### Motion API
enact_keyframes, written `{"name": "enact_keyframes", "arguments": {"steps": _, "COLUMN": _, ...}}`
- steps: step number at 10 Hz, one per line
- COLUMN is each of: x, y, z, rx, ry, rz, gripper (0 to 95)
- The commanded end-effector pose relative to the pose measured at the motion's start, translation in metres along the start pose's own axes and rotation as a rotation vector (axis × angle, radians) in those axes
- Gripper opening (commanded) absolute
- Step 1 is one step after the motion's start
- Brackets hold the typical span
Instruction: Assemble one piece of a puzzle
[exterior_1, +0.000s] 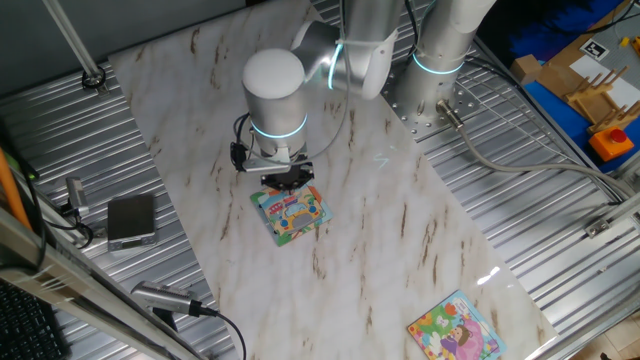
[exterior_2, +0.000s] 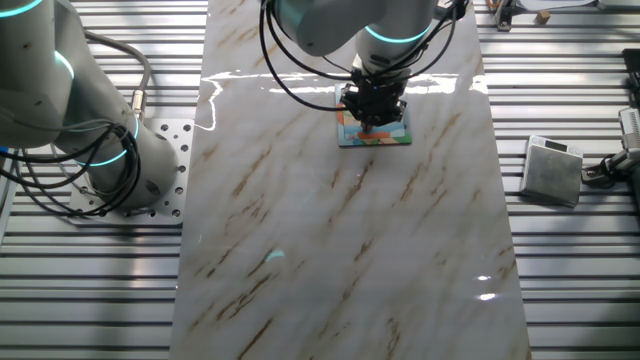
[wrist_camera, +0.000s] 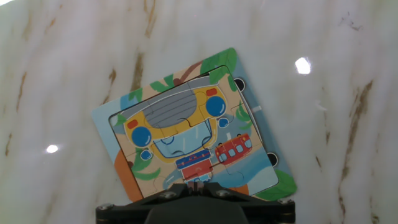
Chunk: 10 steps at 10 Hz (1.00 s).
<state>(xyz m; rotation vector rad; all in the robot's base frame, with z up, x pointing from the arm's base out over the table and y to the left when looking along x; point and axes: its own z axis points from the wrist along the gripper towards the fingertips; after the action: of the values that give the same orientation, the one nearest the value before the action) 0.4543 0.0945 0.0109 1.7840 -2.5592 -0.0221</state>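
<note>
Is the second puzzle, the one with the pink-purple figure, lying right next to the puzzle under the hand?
No. The pink-purple puzzle lies apart at the marble board's near corner, far from the puzzle under the hand.

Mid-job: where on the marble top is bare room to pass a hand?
Bare marble lies between the square light-blue-bordered puzzle and the pink-purple figure puzzle at the near corner, and toward the arm's silver base. It is crowded at the square puzzle, where the gripper hangs directly over it.
</note>
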Motion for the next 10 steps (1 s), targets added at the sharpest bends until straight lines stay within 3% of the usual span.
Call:
{"name": "enact_keyframes", "arguments": {"steps": 1, "x": 0.0, "y": 0.0005, "z": 0.0011, "rx": -0.002, "ry": -0.001, "rz": 0.001, "gripper": 0.0}}
{"name": "enact_keyframes", "arguments": {"steps": 10, "x": -0.0035, "y": 0.0021, "z": -0.0079, "rx": -0.008, "ry": -0.005, "rz": 0.033, "gripper": 0.0}}
